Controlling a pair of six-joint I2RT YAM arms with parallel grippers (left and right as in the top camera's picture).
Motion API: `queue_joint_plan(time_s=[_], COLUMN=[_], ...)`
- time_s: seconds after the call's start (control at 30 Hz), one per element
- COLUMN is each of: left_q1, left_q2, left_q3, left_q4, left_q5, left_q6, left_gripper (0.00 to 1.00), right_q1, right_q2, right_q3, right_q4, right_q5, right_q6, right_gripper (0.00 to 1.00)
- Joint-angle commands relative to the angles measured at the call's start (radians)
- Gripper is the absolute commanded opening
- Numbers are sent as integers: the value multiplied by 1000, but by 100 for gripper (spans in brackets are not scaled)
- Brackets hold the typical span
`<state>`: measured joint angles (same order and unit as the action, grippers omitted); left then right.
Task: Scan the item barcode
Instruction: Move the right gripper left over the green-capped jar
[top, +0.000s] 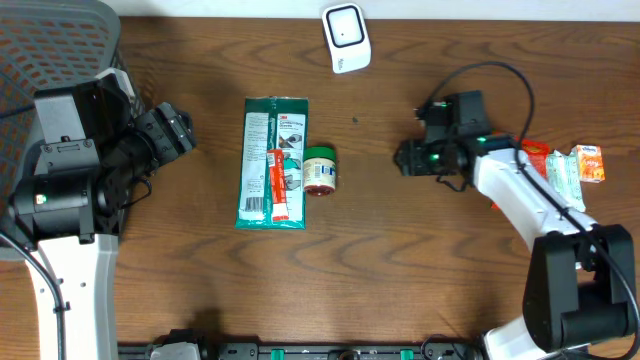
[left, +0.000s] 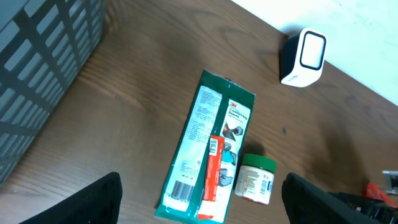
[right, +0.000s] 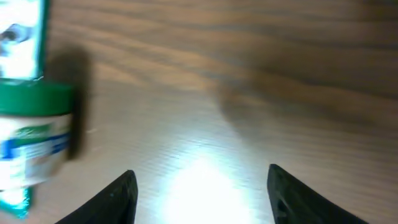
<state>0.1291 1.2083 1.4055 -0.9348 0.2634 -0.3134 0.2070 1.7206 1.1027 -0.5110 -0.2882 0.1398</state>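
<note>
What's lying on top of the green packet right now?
A slim red-orange pack lies lengthwise on the green packet, over its near half, hiding the print under it. The green-lidded jar lies beside the packet, not on it.

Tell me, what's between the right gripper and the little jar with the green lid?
Nothing: only bare table lies between the right gripper and the jar, as the overhead view shows.
</note>
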Motion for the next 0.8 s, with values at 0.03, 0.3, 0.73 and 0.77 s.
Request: queue_joint_plan(time_s=[0.03,0.3,0.73,0.77], left_q1=[5,5,5,5], left_q2=[0,0,0,0], left_q3=[4,4,4,4], left_q4=[0,0,0,0], left_q5=[4,4,4,4], left_q6=[6,6,6,6], left_gripper=[83,82,82,82], right_q1=[93,241,288,288], right_q2=[-13,-13,-13,-13], right_q3=[120,206,297,341], right_q4=[-97,-173,-272,-316], right_q5=[-27,3,3,16], right_q6=[48,63,182,187], right_gripper=[64,87,89,88])
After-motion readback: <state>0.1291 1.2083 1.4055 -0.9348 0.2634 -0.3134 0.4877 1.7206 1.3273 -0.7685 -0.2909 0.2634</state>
